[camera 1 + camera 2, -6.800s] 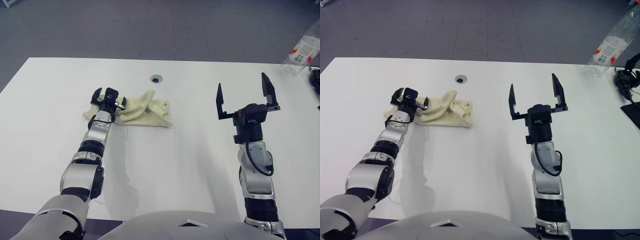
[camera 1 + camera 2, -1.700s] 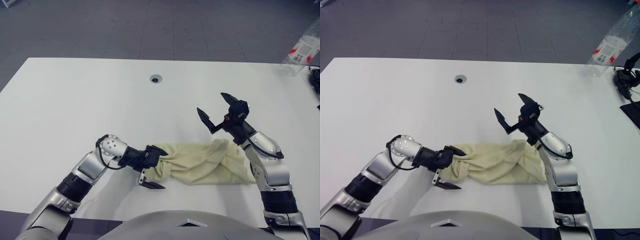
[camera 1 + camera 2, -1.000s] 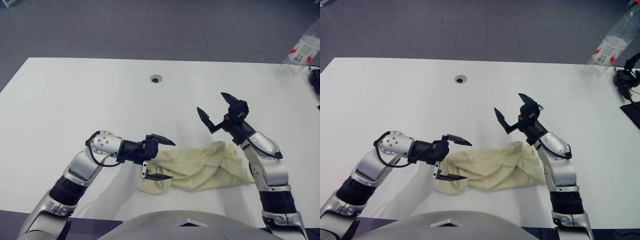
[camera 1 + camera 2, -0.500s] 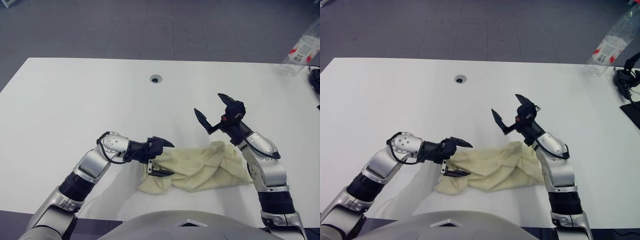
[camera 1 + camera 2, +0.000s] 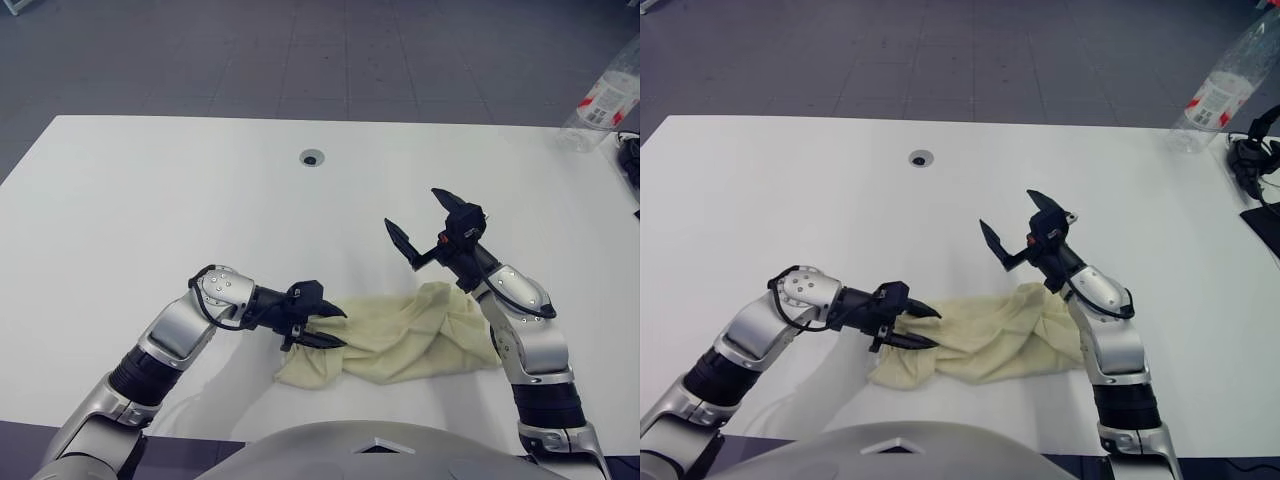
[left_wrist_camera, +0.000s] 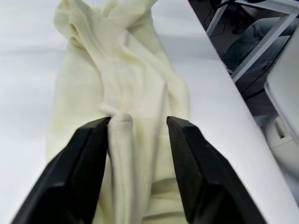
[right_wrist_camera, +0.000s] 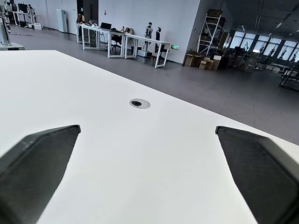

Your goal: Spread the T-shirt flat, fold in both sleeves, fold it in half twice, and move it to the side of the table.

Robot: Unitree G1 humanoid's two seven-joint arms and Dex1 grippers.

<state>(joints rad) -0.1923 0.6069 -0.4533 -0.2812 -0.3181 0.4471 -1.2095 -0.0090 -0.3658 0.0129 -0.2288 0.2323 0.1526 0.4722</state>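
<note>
A crumpled cream T-shirt (image 5: pixel 410 340) lies near the tabletop's (image 5: pixel 150 200) front edge. The left tool (image 5: pixel 340 330) sits at its left end; the left wrist view shows its 2 fingers (image 6: pixel 84 163) parted around a cloth ridge (image 6: pixel 122 135). The right tool (image 5: pixel 412 208) hovers wide open above the right end.

The pale yellow T-shirt (image 5: pixel 400 335) lies crumpled in a long, wrinkled bunch along the table's (image 5: pixel 150 180) near edge.

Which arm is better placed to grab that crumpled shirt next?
Left, probably: the left claw straddles a fold of the T-shirt, while the right claw hangs open, raised clear of the cloth.
</note>
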